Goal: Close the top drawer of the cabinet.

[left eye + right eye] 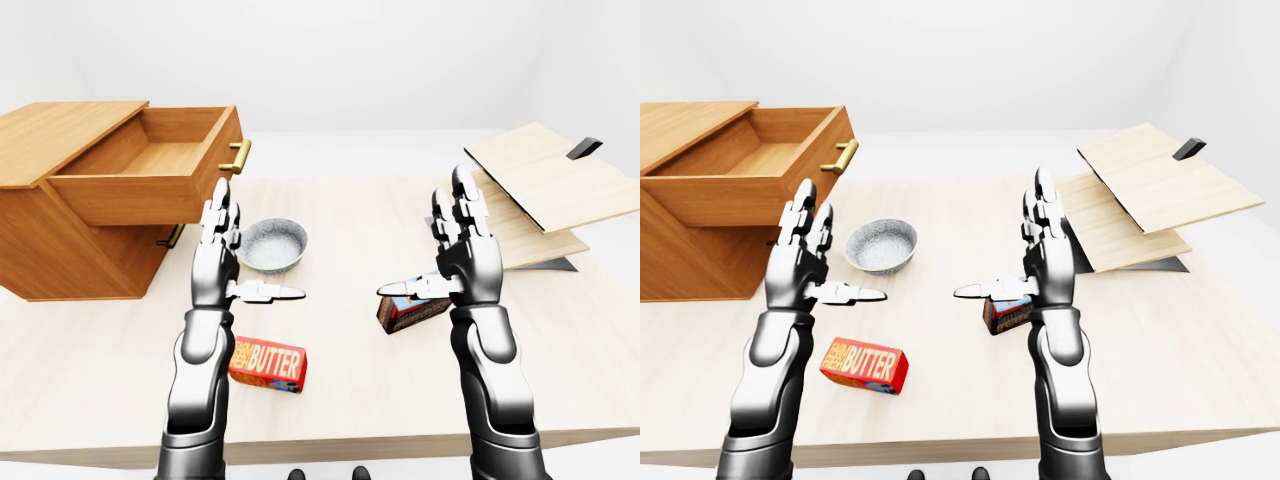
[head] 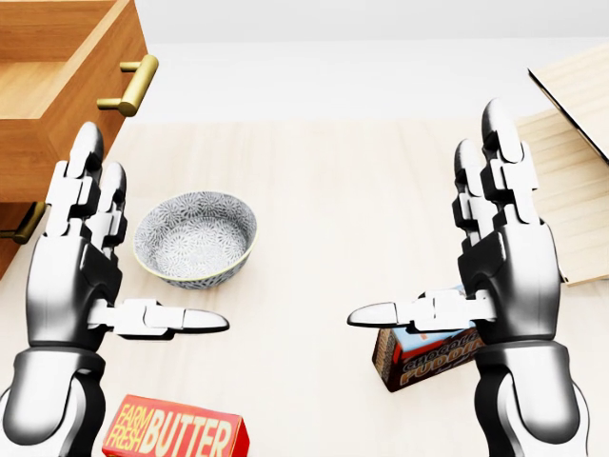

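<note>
Holding both arms raised over the tabletop (image 1: 350,220), we keep our left hand (image 2: 81,262) and right hand (image 2: 500,262) empty, fingers straight and pointing up, thumbs stretched toward each other, touching nothing. In the left-eye view the cabinet (image 1: 60,240) stands at the left end of the tabletop, and its top drawer (image 1: 150,170) is pulled well out, its inside bare as far as we can see. A brass handle (image 1: 240,155) sticks out from the drawer's face, up and to the right of our left hand and apart from it. A second brass handle (image 1: 170,236) shows lower on the cabinet. Between our hands and nearer the left one sits a patterned bowl (image 2: 195,238). A red butter box (image 1: 864,366) lies beside our left forearm. A chocolate pudding box (image 1: 412,310) stands partly hidden by our right hand. At the right of the left-eye view light wooden boards (image 1: 540,190) lie stacked and tilted.
</note>
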Available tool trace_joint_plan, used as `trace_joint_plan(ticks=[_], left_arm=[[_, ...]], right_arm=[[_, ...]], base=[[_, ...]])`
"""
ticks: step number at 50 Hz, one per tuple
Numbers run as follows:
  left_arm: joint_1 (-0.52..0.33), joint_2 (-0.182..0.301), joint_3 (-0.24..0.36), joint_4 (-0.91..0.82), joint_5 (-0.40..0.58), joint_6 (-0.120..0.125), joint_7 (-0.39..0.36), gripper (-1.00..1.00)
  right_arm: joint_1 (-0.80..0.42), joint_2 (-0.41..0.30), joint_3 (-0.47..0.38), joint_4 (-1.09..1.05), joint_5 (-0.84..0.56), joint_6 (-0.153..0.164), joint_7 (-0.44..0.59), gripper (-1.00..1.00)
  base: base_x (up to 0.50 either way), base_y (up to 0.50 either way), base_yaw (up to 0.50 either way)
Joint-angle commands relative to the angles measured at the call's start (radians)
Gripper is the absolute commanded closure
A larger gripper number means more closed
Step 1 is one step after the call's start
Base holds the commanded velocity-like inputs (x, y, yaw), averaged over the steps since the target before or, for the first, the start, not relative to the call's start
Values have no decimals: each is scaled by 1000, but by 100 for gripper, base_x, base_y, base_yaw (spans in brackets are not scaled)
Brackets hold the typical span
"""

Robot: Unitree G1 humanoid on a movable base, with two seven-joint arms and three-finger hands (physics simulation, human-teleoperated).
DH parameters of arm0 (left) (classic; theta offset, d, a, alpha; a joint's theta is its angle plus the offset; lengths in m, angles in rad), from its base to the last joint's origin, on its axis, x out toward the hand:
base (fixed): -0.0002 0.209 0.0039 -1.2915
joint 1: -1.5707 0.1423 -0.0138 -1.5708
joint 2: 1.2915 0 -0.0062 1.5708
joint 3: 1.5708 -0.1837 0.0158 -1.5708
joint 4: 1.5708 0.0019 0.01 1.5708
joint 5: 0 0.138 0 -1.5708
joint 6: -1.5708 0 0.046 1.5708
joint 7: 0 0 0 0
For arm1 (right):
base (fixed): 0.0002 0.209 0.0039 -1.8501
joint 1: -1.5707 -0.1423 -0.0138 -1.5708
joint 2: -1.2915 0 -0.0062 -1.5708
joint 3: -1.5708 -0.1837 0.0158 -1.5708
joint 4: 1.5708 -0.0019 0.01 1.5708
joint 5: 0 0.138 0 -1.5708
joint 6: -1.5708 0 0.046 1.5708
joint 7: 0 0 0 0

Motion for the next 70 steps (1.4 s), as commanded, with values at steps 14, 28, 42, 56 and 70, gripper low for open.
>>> trace_joint_plan(ticks=[14,28,42,56,70], left_arm=[[-339,96,21,389,299,0,78,-100],[-550,159,35,698,400,0,183,-100],[-620,207,38,933,451,0,271,-100],[-605,251,56,967,473,0,337,-100],[-608,317,94,958,461,0,379,-100]], right_arm=[[-4,-1,0,14,0,0,2,-100],[9,-4,-8,18,3,0,13,-100],[15,-1,-4,10,1,0,14,-100],[13,0,-1,15,-2,0,12,-100],[8,2,4,22,-6,0,9,-100]], base=[[0,0,0],[0,0,0],[0,0,0],[0,0,0],[0,0,0]])
